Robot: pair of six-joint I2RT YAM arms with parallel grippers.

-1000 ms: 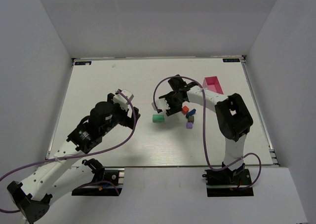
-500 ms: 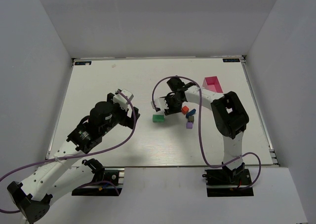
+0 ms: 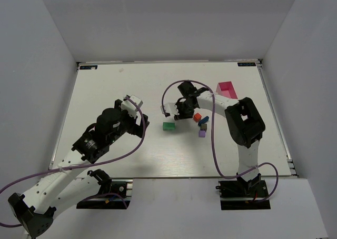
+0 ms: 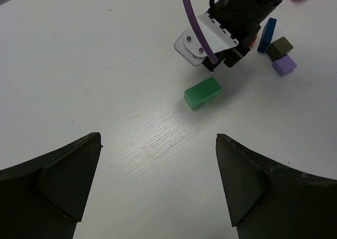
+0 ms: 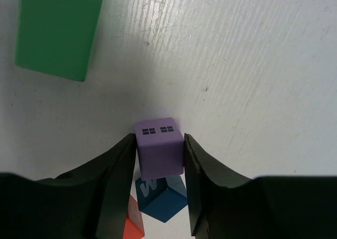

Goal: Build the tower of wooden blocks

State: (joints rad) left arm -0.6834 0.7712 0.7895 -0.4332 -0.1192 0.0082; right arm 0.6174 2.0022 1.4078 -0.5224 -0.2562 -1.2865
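The purple cube [image 5: 159, 155], its top face printed with small window marks, sits between the fingers [image 5: 113, 181] of my right gripper [image 5: 158, 137]. Both pads press its sides, so I have it pinched. I cannot tell whether it rests on the table [image 3: 116, 91] or hangs just above it. From overhead my own wrist hides it completely.

Right behind the cube a dark blue block [image 5: 160, 199] with a pale letter shows only in part, covered by the cube and my fingers. A red-orange block [image 5: 134, 226] beside it is cut off at the frame's bottom edge. The green block [image 5: 58, 31] lies flat beyond my fingertips, its far end out of frame. Overhead, a brown block [image 3: 203, 127] and a second purple block [image 3: 201, 133] sit close together just right of my right gripper. The pink tray [image 3: 227, 89] is farther back toward the right corner.

My left gripper [image 4: 158, 139] hangs above bare table near the green block. Its fingers are spread as wide as they go and hold nothing.

Compared with a second ago, my right fingers have drawn in around the cube. My right gripper has moved a little down, and my elbow has shifted left. The loose blocks and my left arm have stayed put.
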